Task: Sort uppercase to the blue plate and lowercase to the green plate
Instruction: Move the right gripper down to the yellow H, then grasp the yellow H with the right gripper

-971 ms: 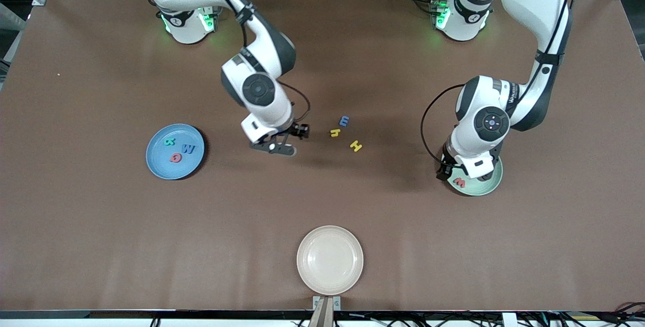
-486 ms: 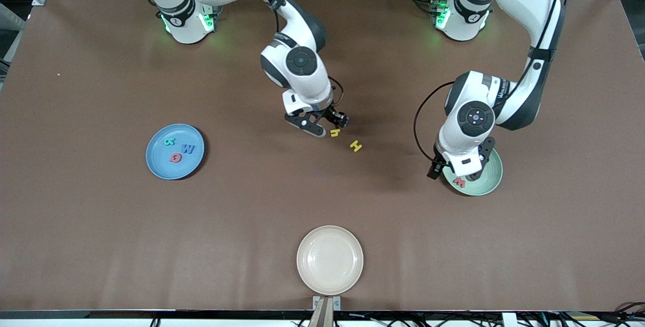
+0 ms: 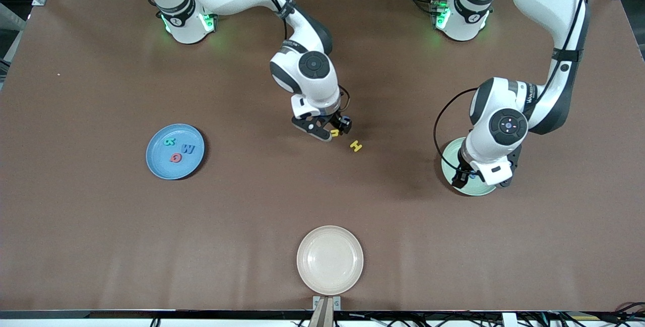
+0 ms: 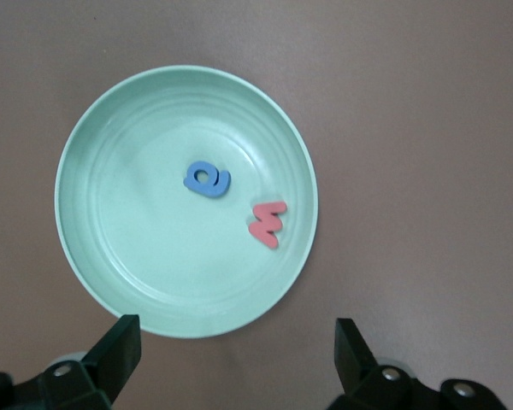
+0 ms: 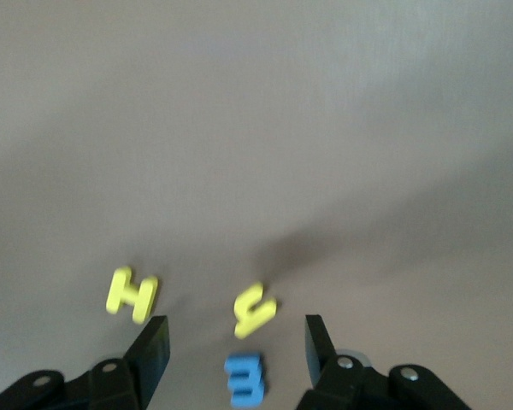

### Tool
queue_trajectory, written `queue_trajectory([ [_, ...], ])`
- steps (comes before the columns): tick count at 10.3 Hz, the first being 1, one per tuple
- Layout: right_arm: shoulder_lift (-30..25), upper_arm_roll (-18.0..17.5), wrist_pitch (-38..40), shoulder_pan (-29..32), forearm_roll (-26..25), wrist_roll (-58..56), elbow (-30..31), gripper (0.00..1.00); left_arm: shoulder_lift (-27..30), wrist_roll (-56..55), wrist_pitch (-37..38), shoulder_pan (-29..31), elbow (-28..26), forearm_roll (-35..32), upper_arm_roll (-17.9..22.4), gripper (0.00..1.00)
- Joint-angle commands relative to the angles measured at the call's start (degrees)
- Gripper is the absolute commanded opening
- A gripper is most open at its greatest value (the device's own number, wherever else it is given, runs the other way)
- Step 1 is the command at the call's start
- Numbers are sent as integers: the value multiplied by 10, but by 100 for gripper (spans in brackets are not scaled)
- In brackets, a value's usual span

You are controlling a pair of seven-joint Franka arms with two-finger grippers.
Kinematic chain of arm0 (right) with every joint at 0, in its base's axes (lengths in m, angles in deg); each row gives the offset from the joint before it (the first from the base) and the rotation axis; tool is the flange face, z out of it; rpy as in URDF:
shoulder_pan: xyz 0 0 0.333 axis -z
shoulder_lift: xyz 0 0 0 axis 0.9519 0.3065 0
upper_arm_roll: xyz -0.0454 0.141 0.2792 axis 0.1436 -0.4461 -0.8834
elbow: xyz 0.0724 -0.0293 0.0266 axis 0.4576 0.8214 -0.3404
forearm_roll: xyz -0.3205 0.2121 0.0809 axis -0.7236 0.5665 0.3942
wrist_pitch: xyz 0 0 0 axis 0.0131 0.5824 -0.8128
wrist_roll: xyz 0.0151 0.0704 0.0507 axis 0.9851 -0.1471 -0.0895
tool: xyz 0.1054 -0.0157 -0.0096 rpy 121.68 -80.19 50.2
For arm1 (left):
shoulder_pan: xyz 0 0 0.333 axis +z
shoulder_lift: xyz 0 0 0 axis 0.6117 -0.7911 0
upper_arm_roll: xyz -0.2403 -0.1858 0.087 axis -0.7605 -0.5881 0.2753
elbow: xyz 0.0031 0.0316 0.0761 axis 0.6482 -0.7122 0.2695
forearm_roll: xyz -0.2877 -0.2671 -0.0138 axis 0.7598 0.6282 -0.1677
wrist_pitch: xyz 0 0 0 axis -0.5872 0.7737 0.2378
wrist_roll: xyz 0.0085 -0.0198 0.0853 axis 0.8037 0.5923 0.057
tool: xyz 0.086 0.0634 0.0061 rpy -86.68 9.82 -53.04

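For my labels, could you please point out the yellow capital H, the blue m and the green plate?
yellow capital H (image 3: 357,145): front view, crossbar.
blue m (image 5: 244,382): right wrist view, middle.
green plate (image 4: 103,248): left wrist view, bare inner floor.

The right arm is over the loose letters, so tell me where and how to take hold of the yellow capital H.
Come straight down from above: the yellow capital H lies flat on the table, apart from the yellow h and blue m. Probably close the open right gripper across its two uprights' outer edges, or pinch the crossbar; those faces are parallel.
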Motion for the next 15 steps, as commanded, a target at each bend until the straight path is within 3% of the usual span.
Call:
queue_trajectory([
  [1,9,0,2,-2,-7,22,-10,72,-16,-1,12,6,17,-15,-4,100],
  [5,82,19,4,-58,-10,155,-111,68,-18,-25,12,-43,25,-6,-9,100],
  [10,162,55,-1,-98,-9,255,-213,69,-24,-13,9,-31,35,-14,-6,100],
  [15,188,75,-36,-105,-9,269,-229,68,-29,-13,9,-22,43,-33,-4,100],
])
